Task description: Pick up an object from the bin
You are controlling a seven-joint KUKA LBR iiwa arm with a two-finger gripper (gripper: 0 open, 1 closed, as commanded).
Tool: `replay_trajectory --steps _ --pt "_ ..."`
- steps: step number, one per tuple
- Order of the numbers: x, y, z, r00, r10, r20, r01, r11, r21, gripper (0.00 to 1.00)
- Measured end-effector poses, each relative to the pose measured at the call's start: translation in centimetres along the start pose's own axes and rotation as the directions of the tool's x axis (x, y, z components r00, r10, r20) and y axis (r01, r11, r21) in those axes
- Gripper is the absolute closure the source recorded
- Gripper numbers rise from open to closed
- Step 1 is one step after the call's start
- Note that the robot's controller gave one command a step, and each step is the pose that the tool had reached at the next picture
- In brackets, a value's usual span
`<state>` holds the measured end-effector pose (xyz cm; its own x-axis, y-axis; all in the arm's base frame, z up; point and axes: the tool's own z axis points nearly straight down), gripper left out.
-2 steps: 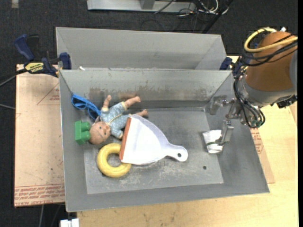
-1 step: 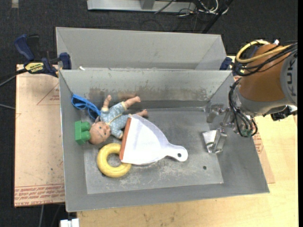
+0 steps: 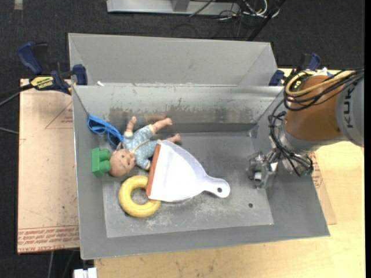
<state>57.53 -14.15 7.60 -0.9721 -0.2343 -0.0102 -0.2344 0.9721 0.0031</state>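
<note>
Claw-type gripper (image 3: 259,171) is sitting low over bare floor at the right side of the bin (image 3: 232,216), and nothing is showing in its grasp. Whether it is apart or together cannot be told from this angle.

All candidate objects are lying in one cluster at the left side of the bin, well apart from the gripper:

1. white dustpan (image 3: 179,175), orange-edged, is lying across the cluster with its handle pointing toward the gripper.
2. doll (image 3: 136,149) in a blue dress is lying partly under the dustpan.
3. yellow ring (image 3: 138,200) is touching the dustpan's near edge.
4. green block (image 3: 101,161) is resting against the doll's head.
5. blue loop (image 3: 104,127), possibly a strap, is lying by the back wall.

Step in hand, as judged: approach, with no object taken yet. The next move is calling for travel leftward; the dustpan handle is presenting the nearest and least obstructed grip point.
</note>
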Motion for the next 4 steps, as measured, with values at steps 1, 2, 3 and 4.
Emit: replay_trajectory --steps 1,2,3,4 --pt "0.0 0.0 0.0 1.000 -0.001 0.000 0.001 1.000 0.000 1.00" --pt "-0.2 -0.1 0.1 1.000 -0.017 0.001 0.017 1.000 -0.003 1.00" --pt "-0.2 -0.4 -0.8 0.997 -0.080 0.003 0.080 0.997 -0.004 1.00" --pt "-0.2 -1.1 -1.3 0.997 -0.081 0.005 0.081 0.997 -0.004 0.00"
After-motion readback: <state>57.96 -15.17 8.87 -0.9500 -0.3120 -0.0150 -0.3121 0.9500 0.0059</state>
